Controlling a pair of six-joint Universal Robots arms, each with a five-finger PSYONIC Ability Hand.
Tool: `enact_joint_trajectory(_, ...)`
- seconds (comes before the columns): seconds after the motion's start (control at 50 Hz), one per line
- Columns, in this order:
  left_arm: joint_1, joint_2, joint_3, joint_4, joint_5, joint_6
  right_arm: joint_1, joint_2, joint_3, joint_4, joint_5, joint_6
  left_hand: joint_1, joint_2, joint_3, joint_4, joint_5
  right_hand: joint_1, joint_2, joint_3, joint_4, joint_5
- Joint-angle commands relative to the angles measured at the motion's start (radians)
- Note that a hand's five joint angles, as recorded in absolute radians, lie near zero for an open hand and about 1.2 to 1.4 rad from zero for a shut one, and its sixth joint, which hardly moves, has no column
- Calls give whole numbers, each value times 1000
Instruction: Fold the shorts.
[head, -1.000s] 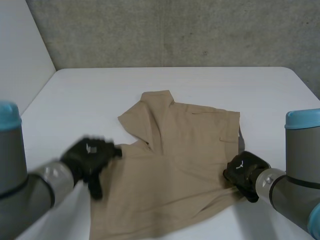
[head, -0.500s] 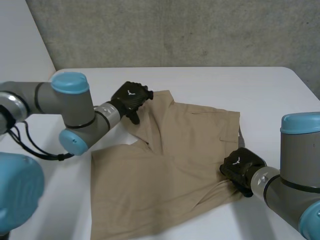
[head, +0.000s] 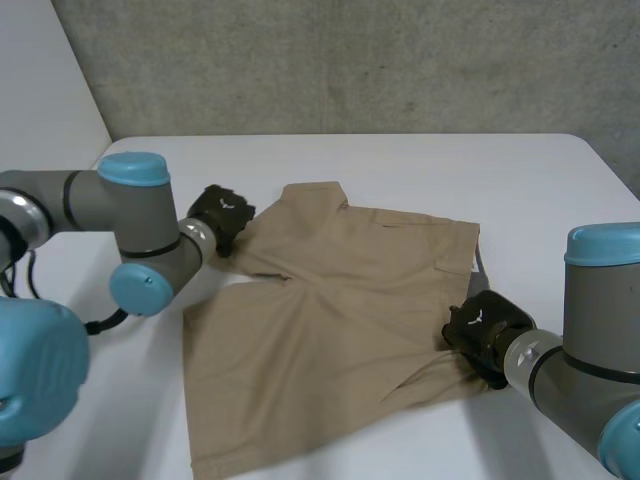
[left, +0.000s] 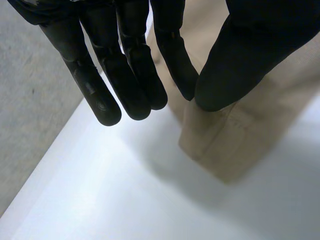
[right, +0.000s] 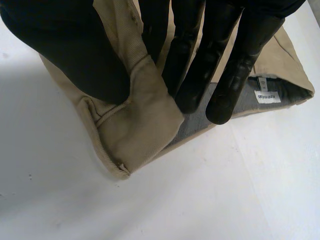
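Observation:
Tan shorts (head: 340, 310) lie spread on the white table (head: 450, 170), legs toward the left, waist toward the right. My left hand (head: 222, 212) is at the far left leg's hem corner. In the left wrist view its thumb and a finger (left: 175, 65) pinch that corner of the shorts (left: 235, 135), which is lifted a little off the table. My right hand (head: 482, 325) is at the waistband's near right corner. In the right wrist view this hand (right: 200, 60) pinches a fold of the shorts (right: 140, 125) between thumb and fingers.
A grey concrete wall runs behind the table's far edge, and a pale wall stands at the left. A white label (right: 267, 96) shows inside the waistband, on the grey lining beyond my right fingertips. Bare tabletop surrounds the shorts on all sides.
My left hand swung from the near left up to the far leg, then back left to its hem corner, and closed on it. That leg now lies drawn out leftward. The right hand stayed put.

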Motion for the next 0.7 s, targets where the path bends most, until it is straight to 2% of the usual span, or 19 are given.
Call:
enact_joint_trajectory(0.02,1,103,-180,44,-53,31,6,-2,-5,-8,0,13,246,200,209,199,254,422,221,212,206,219)
enact_joint_trajectory(0.08,-5,109,-218,49,-51,23,6,-3,-13,-8,-2,49,246,200,209,199,254,422,221,212,206,219)
enact_joint_trajectory(0.12,-8,113,-227,49,-50,12,7,-3,-18,-6,-5,71,-109,-155,-147,-157,-101,422,221,212,206,219)
enact_joint_trajectory(0.14,-11,114,-231,49,-50,6,7,-3,-22,-8,-8,89,-341,-387,-378,-389,-333,422,221,212,206,219)
enact_joint_trajectory(0.16,-17,126,-234,49,-51,-11,7,-3,-25,-8,-8,99,-666,-712,-703,-713,-658,422,221,212,206,219)
enact_joint_trajectory(0.18,-21,134,-234,51,-53,-20,9,-3,-30,-8,-9,109,-719,-765,-756,-766,-711,422,221,212,206,219)
enact_joint_trajectory(0.28,-22,214,-255,46,-62,-98,10,-3,-53,-9,-11,171,-740,-786,-777,-787,-732,422,221,212,206,219)
enact_joint_trajectory(0.44,-16,474,-447,-9,-60,-389,0,21,-151,-13,-12,404,-722,-768,-759,-770,-714,422,221,212,206,219)
enact_joint_trajectory(0.46,-19,525,-499,-35,-59,-452,-2,32,-166,-13,-12,428,-708,-754,-745,-755,-700,422,221,212,206,219)
enact_joint_trajectory(0.56,-31,634,-663,-158,-53,-595,-4,84,-248,-9,-15,542,-704,-751,-742,-752,-697,422,221,212,206,219)
enact_joint_trajectory(0.6,-47,657,-721,-199,-48,-626,-4,110,-272,-6,-15,565,-704,-751,-742,-752,-697,422,221,212,206,219)
enact_joint_trajectory(0.7,-175,700,-891,-267,-50,-677,-2,129,-285,-6,-15,568,-702,-748,-739,-749,-694,422,221,212,206,219)
